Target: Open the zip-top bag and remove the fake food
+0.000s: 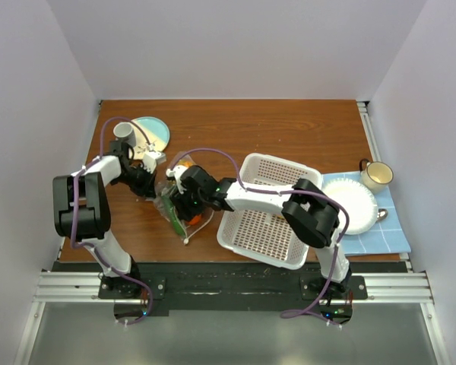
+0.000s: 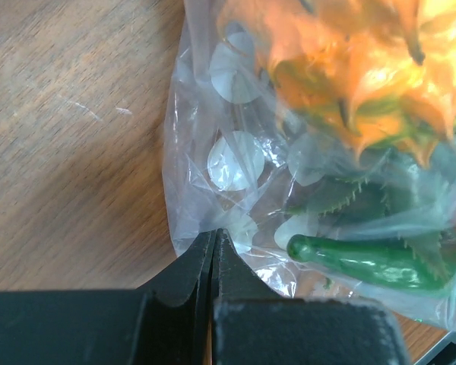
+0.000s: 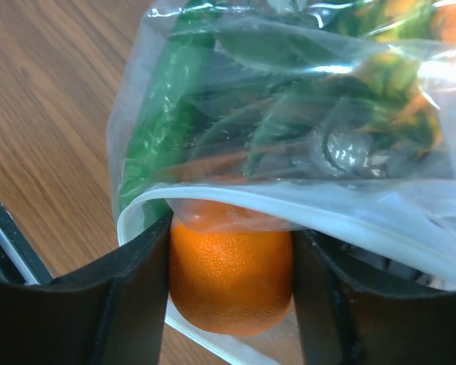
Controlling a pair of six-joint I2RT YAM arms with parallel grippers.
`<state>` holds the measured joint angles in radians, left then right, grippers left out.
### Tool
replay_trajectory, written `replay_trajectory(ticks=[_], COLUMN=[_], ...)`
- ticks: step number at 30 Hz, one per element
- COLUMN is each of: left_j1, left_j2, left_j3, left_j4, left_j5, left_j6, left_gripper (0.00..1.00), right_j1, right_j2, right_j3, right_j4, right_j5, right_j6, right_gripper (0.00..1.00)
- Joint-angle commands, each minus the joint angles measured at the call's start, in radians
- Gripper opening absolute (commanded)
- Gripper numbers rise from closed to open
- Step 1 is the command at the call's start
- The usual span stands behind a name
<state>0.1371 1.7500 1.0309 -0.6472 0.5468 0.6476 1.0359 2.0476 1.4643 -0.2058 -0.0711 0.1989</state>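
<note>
Zip-top bag point(image 2: 205, 99) edge in left fingers point(image 2: 178, 277); right fingers point(image 3: 129, 296) seemingly clamp orange point(image 3: 229, 277).

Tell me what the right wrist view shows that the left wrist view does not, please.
Only the right wrist view: the right gripper holding the orange at the open rim of the zip-top bag. Only the left wrist view: the left gripper shut on an edge of the bag. Both: the clear bag, green fake food inside, the wooden table.

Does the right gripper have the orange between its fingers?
Yes, the orange fills the gap between the fingers of the right gripper, under the rim of the zip-top bag.
</note>
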Motion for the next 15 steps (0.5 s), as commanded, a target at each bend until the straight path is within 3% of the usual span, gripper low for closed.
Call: replay_trajectory(ticks=[1,5,15], left_j1=[0.004,0.006,0.004], left_j2=[-0.03,-0.023,-0.038], left_j3=[-0.022,-0.031,-0.08], left_j4=[0.018,0.035,0.07], left_j5=[-0.007,-0.028,-0.048], left_j6=[0.007,0.009,0.018], left_gripper=[0.0,0.0,0.0], right_j1=[0.003,0.001,-0.025], right_j2=[-0.043,-0.139,-0.431], right_j3=[-0.036,-0.065,-0.157], right_j4=[-0.055,-0.073,-0.049], right_j5=[0.034,0.07,0.2], right_j6=[-0.003,-0.021,-0.032], right_gripper=[0.33,0.19,0.21])
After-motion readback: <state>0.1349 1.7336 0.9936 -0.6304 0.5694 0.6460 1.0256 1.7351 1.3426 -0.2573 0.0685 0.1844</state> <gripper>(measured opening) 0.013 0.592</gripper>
